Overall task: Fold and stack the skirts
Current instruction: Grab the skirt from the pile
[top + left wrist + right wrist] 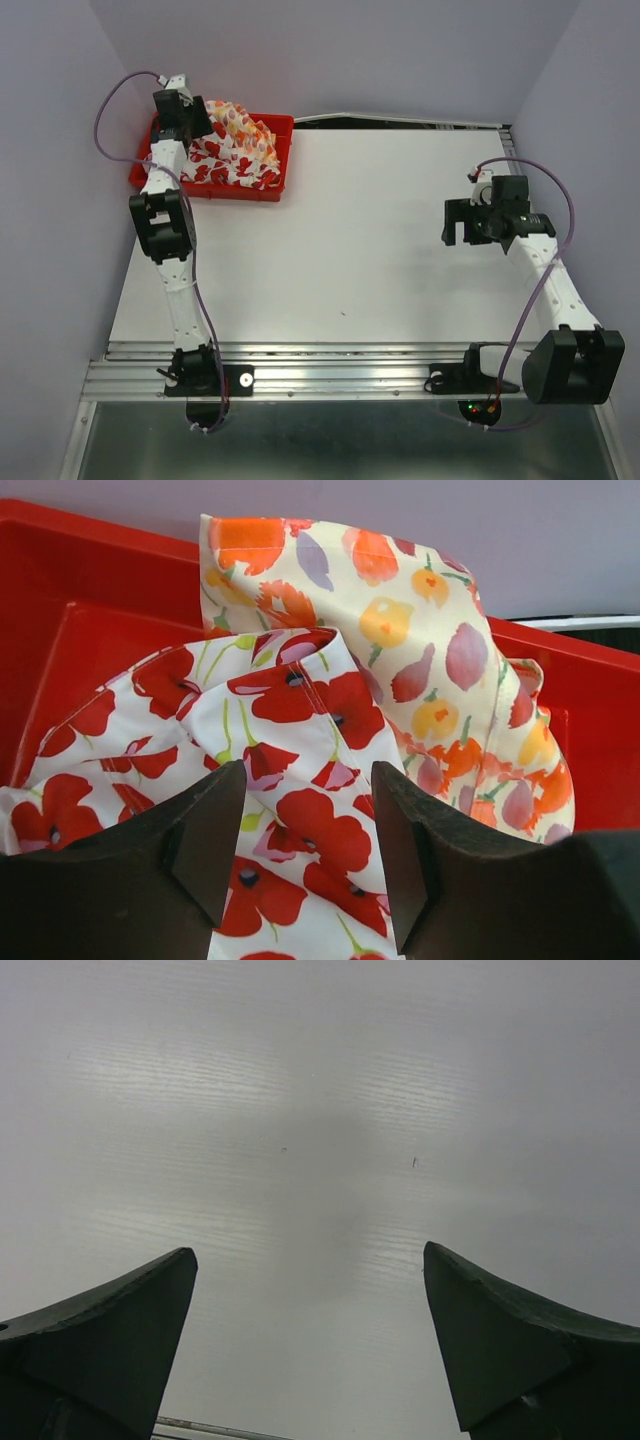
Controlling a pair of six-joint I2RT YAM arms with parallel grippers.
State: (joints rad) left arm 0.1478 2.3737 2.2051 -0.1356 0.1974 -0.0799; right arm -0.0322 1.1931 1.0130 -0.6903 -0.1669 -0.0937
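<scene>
Both skirts lie crumpled together in the red tray (283, 124) at the table's far left. The white skirt with big red flowers (213, 163) is in front, and the cream skirt with small orange, red and yellow marks (247, 130) is behind it. In the left wrist view the flowered skirt (300, 695) bulges up in front of the cream skirt (420, 630). My left gripper (197, 125) is low over the tray, open, and its fingers (215, 830) straddle a raised fold of the flowered skirt. My right gripper (458, 222) is open and empty above the bare table (320, 1110).
The tray's red walls (90, 590) stand close around the cloth, with the purple back wall just behind. Purple walls close the table on the left and right. A metal rail (340, 375) with both arm bases runs along the near edge.
</scene>
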